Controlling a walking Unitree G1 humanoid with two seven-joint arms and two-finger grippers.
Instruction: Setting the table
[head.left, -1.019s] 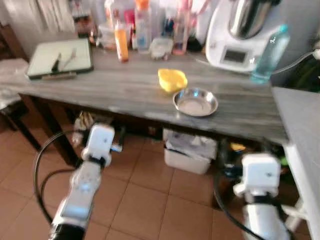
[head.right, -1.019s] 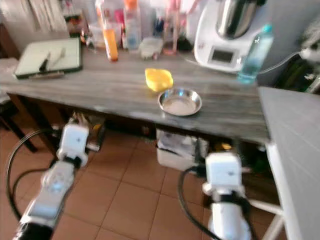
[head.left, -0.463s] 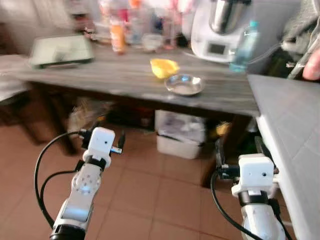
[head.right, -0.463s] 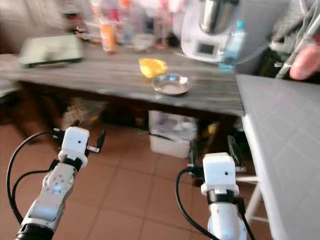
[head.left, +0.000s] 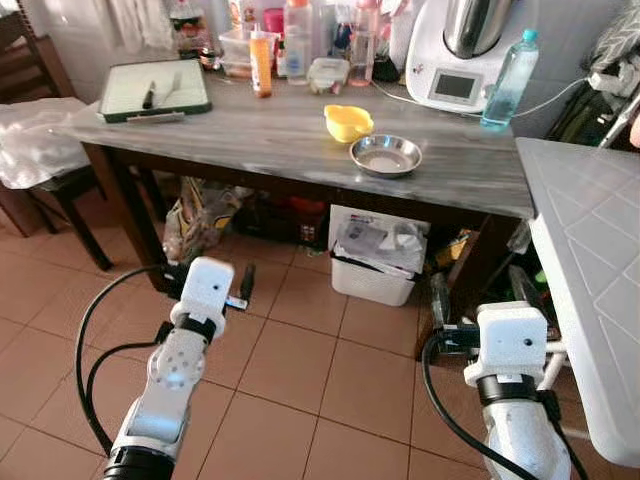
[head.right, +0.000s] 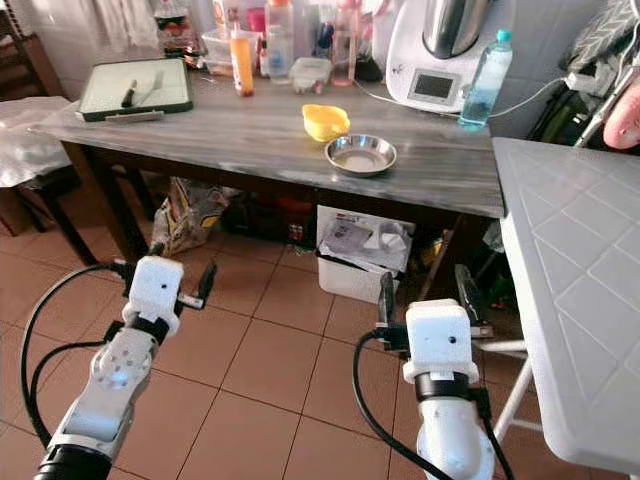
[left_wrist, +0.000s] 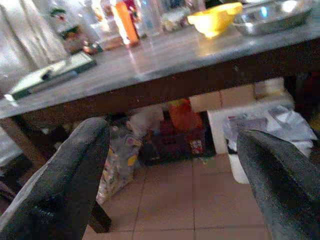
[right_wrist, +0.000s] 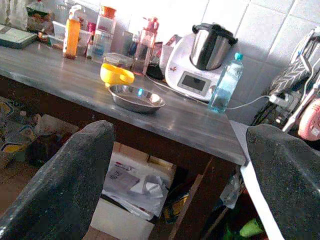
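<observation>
Steel bowl (head.left: 385, 154) touching yellow bowl (head.left: 348, 122) — tools low, agape

Steel dish (head.left: 385, 155) on table (head.left: 250, 140), bowl (head.left: 348, 122) just behind, bottle (head.left: 506, 66) right.

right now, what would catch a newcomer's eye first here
The yellow bowl stands out on the grey wooden table, right behind a shiny steel dish. Behind them sits a white kitchen machine with a blue water bottle beside it. Low in front, the left tool and right tool hang open over the tiled floor.
</observation>
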